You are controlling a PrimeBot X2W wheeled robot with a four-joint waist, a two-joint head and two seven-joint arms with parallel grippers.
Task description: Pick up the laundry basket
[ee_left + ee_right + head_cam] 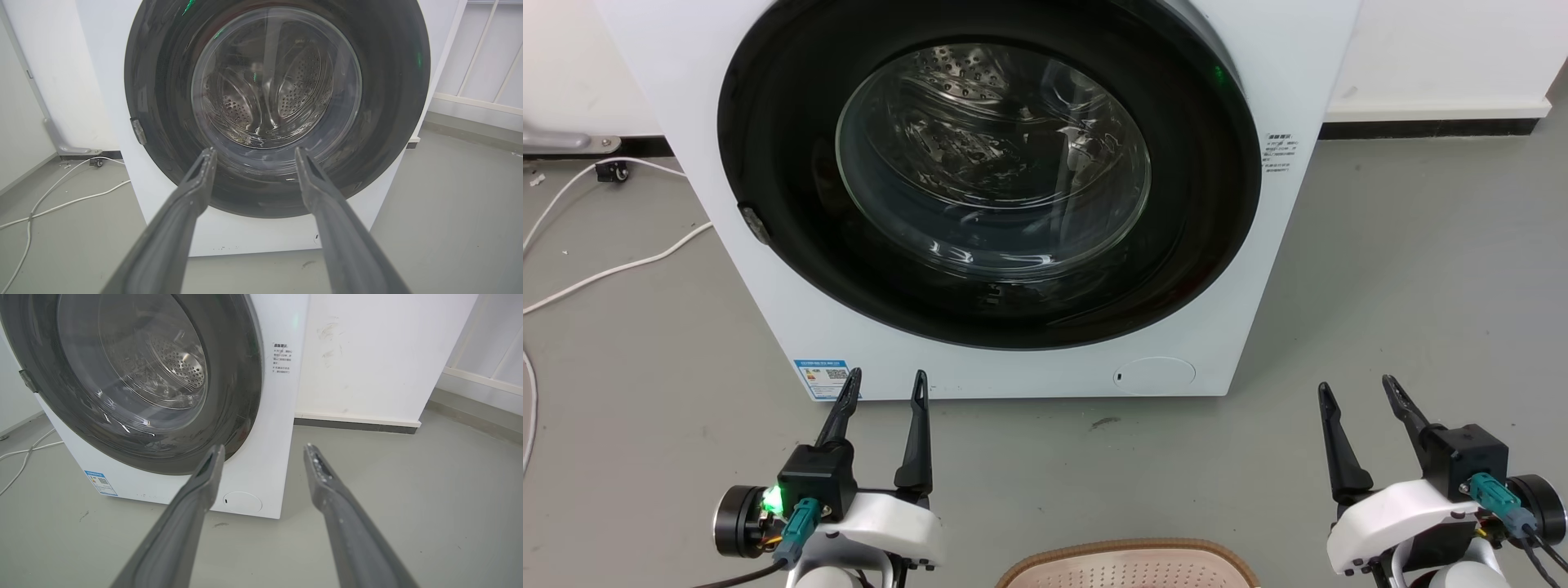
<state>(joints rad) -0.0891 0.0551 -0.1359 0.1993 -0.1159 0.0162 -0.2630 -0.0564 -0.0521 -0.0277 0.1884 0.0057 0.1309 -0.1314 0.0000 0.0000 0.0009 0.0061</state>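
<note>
The laundry basket (1127, 567) is barely in shot: just its far brown braided rim and a strip of cream perforated plastic peek in at the bottom of the head view. It looks to be on the floor (1380, 286) in front of the washing machine (768, 327), closer to the robot than the machine's front panel, with bare floor between the two. The left gripper (888, 376) and right gripper (1356, 382) hang either side of it, both with fingers spread wide and nothing in them, pointing at the washer rather than down at the basket. So I'd say the reach hasn't started. To do it well, I reckon the robot should bend at the waist first so the whole basket and its side handles come into view, since I can't see the handles from here. Then bring both arms in together, one per side, pinch under the rim evenly, and lift level so it doesn't tip.
</note>
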